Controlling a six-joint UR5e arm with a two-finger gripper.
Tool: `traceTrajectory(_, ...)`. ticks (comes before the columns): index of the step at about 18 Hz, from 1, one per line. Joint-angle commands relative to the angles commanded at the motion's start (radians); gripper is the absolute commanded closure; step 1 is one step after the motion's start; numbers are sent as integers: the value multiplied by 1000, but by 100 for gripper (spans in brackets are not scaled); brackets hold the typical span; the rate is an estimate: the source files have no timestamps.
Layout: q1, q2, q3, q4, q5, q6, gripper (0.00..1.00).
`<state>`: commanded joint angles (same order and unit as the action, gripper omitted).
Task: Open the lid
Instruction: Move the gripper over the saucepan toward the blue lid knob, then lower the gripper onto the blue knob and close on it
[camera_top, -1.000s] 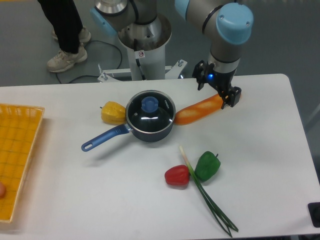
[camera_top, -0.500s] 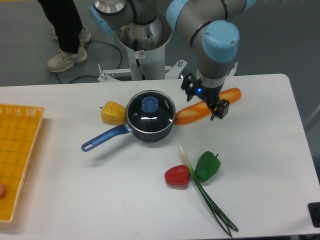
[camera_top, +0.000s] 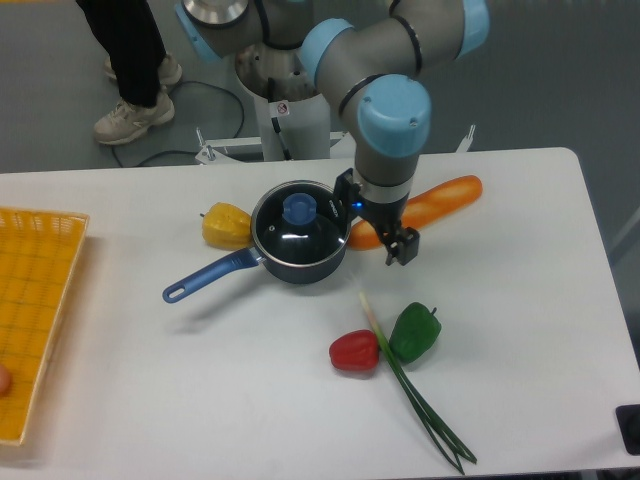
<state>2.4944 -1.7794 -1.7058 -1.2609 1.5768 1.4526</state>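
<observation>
The round dark glass lid (camera_top: 312, 238) with a blue centre knob (camera_top: 298, 208) sits closed on the dark-blue saucepan (camera_top: 300, 268), whose long handle (camera_top: 207, 277) points to the front left. My gripper (camera_top: 376, 221) is open and empty. It hangs just to the right of the lid, over the left end of a baguette (camera_top: 440, 199), and is apart from the knob.
A yellow pepper (camera_top: 226, 224) touches the pan's left side. A red pepper (camera_top: 354, 351), a green pepper (camera_top: 415, 331) and a spring onion (camera_top: 415, 400) lie in front. A yellow basket (camera_top: 30, 310) stands at the left edge. A person's legs (camera_top: 130, 60) are behind the table.
The gripper has moved left along the baguette, from the baguette's right end towards the lid. It has stayed open. The lid and pan have not moved.
</observation>
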Motion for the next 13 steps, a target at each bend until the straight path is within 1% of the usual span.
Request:
traceTrajectory(2, -26, 2, -9, -2, 29, 53, 0)
traceTrajectory(4, -48, 11, -34, 1, 31, 77, 0)
traceTrajectory(6, -65, 18, -64, 5, 29, 81, 0)
traceTrajectory(8, -77, 44, -112, 11, 31, 80, 0)
traceTrajectory(11, -78, 75, -172, 63, 32, 81, 0)
traceTrajectory(13, -80, 87, -192, 75, 32, 81, 0)
